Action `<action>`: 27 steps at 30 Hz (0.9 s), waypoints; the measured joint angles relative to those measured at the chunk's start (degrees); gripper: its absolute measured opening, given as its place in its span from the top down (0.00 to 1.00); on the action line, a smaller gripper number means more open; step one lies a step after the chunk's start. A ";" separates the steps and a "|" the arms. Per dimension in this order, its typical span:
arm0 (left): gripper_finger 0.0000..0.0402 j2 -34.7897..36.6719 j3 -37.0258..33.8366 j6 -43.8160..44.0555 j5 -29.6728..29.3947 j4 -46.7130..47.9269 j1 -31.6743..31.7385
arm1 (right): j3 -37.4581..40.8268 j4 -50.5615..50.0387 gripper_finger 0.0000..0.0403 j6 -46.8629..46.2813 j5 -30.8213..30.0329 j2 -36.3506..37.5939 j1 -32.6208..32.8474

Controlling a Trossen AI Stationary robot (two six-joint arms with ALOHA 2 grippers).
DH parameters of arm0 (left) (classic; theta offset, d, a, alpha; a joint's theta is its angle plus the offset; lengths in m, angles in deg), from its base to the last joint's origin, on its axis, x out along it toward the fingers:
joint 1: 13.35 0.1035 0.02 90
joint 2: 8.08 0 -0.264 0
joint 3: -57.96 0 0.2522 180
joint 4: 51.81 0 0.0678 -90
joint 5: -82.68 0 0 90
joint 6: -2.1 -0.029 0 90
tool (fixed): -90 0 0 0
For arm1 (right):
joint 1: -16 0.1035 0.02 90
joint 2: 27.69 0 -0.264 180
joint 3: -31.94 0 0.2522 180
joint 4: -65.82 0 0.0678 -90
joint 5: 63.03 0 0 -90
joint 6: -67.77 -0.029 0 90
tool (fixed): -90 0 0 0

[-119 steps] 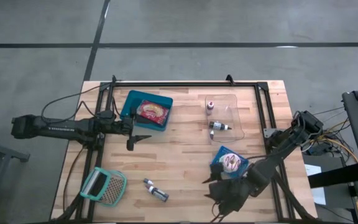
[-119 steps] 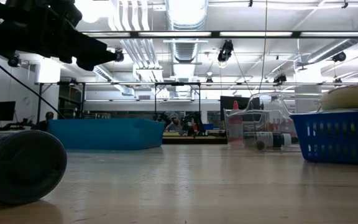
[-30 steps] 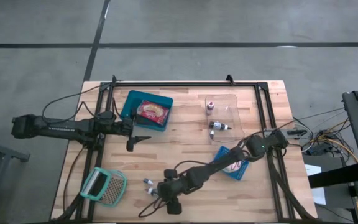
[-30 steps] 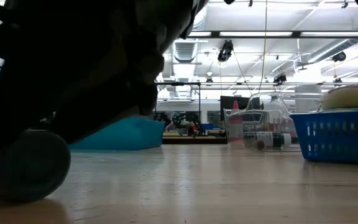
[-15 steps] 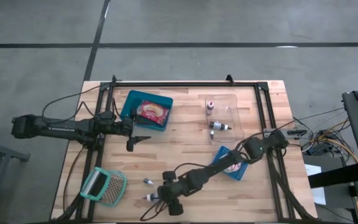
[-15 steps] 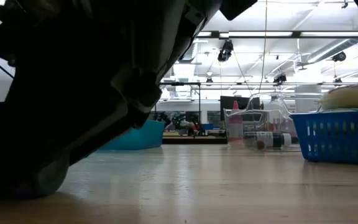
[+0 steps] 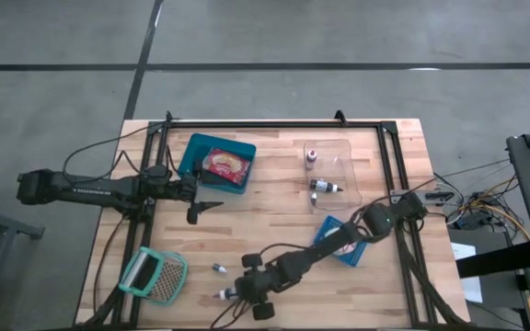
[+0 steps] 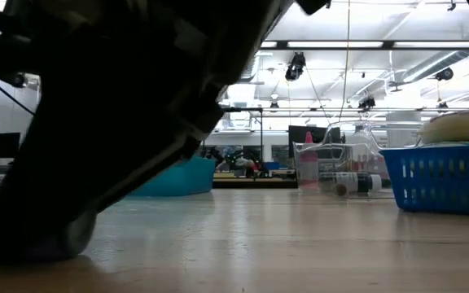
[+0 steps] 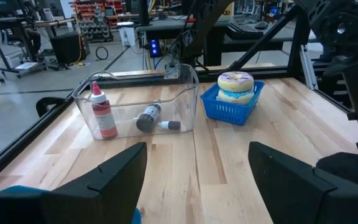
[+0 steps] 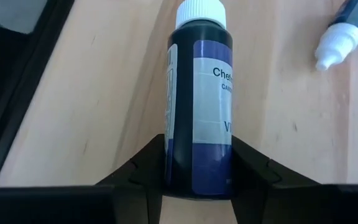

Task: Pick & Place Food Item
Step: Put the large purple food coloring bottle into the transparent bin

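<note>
Lying on the wooden table [image 7: 274, 216] near its front edge, a dark bottle [image 10: 199, 106] with a white cap sits squeezed between the fingers of the right gripper [image 7: 239, 292], which press against both its sides. A smaller dropper bottle [image 10: 340, 37] lies just beside it. The right arm reaches over the blue basket [image 9: 231, 106] holding a frosted donut [image 9: 235, 83]. Farther back stand a clear bin [image 7: 331, 171] with bottles and a teal tray [image 7: 215, 165]. The left gripper [image 7: 202, 208] hovers beside that tray, fingers spread and holding nothing.
</note>
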 joint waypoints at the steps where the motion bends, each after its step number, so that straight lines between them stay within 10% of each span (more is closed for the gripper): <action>1: 0.29 0.00 -0.14 0.11 0.00 -0.19 0.00 | 0.01 -0.67 0.69 0.04 -1.08 0.22 0.27; 19: 0.29 -0.04 -0.27 0.51 4.67 -6.15 -0.41 | 7.26 -8.26 0.70 -0.64 -31.87 12.60 3.84; 27: 0.29 -0.62 -0.27 -0.50 9.94 -13.12 -0.76 | 33.85 20.50 0.70 3.89 -40.54 31.08 3.45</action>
